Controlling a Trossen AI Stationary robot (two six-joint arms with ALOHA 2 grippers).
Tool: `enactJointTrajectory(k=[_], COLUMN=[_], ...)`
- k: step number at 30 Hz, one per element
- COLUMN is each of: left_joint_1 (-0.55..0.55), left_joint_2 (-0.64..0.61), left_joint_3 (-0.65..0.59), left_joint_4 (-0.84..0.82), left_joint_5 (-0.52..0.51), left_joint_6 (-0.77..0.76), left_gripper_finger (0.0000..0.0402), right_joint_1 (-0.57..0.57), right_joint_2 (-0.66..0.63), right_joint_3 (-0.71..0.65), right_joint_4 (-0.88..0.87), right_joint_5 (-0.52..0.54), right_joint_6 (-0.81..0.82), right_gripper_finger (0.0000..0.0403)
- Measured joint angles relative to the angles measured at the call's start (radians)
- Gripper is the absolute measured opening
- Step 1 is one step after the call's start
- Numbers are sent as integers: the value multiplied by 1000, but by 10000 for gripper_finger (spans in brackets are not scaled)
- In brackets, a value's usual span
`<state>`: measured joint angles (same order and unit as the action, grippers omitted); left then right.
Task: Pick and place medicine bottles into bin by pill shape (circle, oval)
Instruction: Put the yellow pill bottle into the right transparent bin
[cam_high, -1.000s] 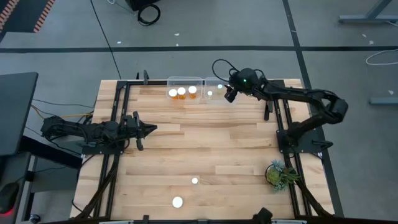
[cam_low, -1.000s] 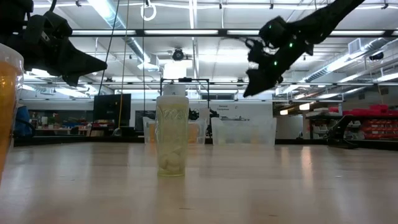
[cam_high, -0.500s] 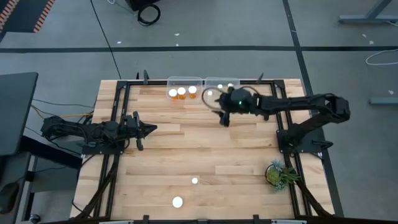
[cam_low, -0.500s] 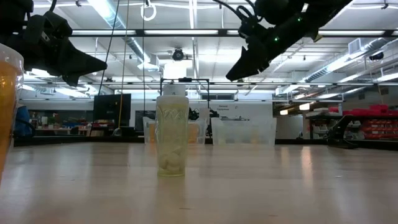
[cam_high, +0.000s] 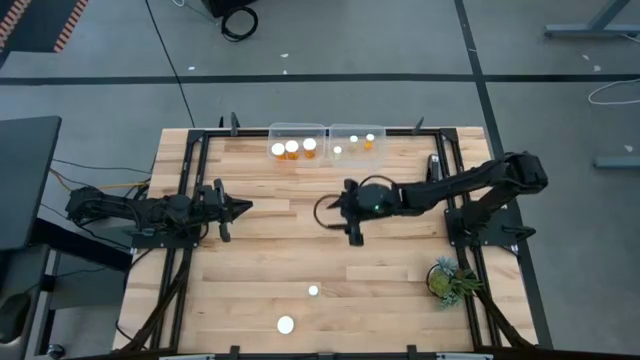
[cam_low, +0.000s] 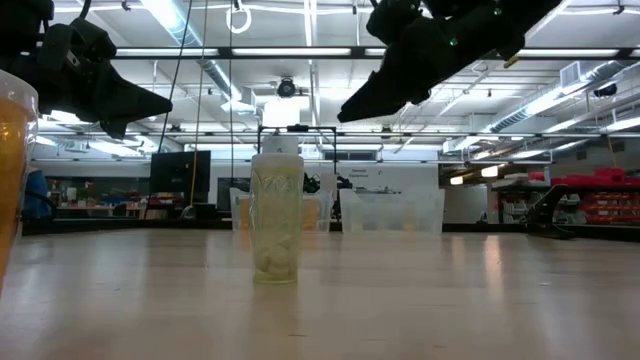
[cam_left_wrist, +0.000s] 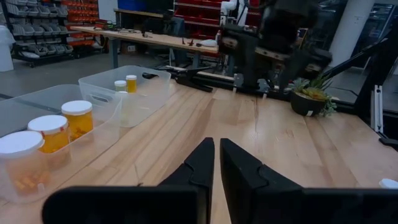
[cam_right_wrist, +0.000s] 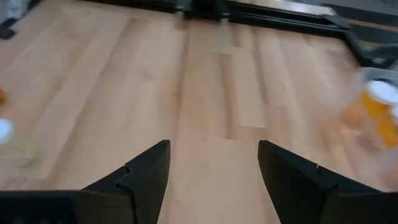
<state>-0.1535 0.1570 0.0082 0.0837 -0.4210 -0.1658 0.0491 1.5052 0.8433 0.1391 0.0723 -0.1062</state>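
Bottles remaining to sort stand at the table's near edge: a small-capped bottle (cam_high: 313, 291) and a large-capped bottle (cam_high: 286, 324), both upright, well apart from either arm. Going left to right: the left gripper (cam_high: 243, 208) waits clenched and empty by the left rail; the right gripper (cam_high: 355, 236) hangs mid-table, fingers spread and empty, nearer to both. The bins (cam_high: 297, 131) sit at the far edge.

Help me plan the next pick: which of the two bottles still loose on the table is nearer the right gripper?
The smaller-capped bottle, standing farther from the table's near edge. It lies closer to the open right gripper than the larger-capped bottle does.
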Motion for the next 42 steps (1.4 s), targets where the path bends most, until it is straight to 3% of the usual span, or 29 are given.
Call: enactJointTrajectory(k=[8, 21, 27, 42], left_joint_1=[0, 0, 0, 0], left_joint_2=[0, 0, 0, 0], left_joint_3=[0, 0, 0, 0], left_joint_4=[0, 0, 0, 0], left_joint_5=[0, 0, 0, 0], left_joint_6=[0, 0, 0, 0], left_gripper_finger=[24, 36, 28, 34], right_joint_1=[90, 252, 287, 307], right_joint_2=[93, 337, 423, 496], right_joint_3=[38, 328, 425, 448], right_joint_4=[19, -112, -134, -123], right_joint_5=[-11, -62, -179, -227], right_joint_6=[7, -75, -85, -119], right_gripper_finger=[249, 248, 248, 248])
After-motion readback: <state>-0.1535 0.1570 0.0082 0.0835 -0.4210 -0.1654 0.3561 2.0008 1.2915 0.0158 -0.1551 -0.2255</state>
